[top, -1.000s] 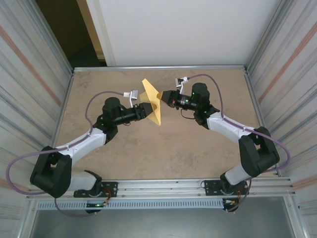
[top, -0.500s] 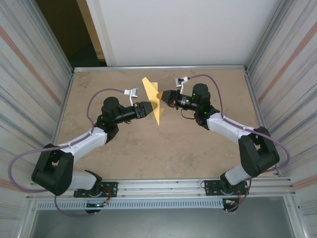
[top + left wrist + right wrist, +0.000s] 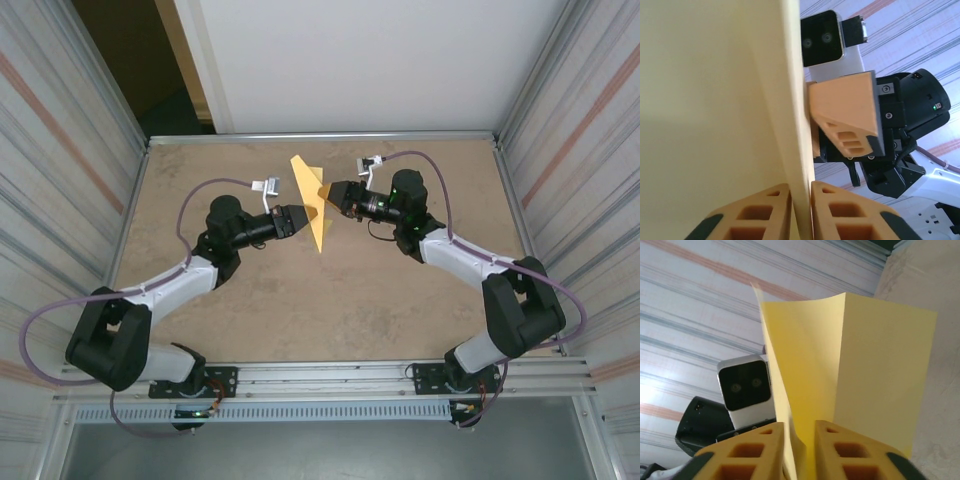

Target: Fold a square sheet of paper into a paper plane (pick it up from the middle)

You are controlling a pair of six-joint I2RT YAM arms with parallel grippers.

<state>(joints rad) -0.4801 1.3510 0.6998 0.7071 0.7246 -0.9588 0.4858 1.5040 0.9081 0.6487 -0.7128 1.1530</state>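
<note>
Above the counter, the part-folded square sheet of paper hangs between our arms. Our left fingers have just clamped its edge; our right fingers are loosening, though we cannot tell if they still pinch: likely a handover.

The paper plane is matt, smooth paper; table mottled, dull.

I'm getting even, soft overhead light on the table, the arms throwing only faint shadows, while the doorway is sitting dark. Through the left wrist camera the yellow paper is looking soft and shading darker toward its lower left, and the left tool's fingers are blurring at close range.
</note>
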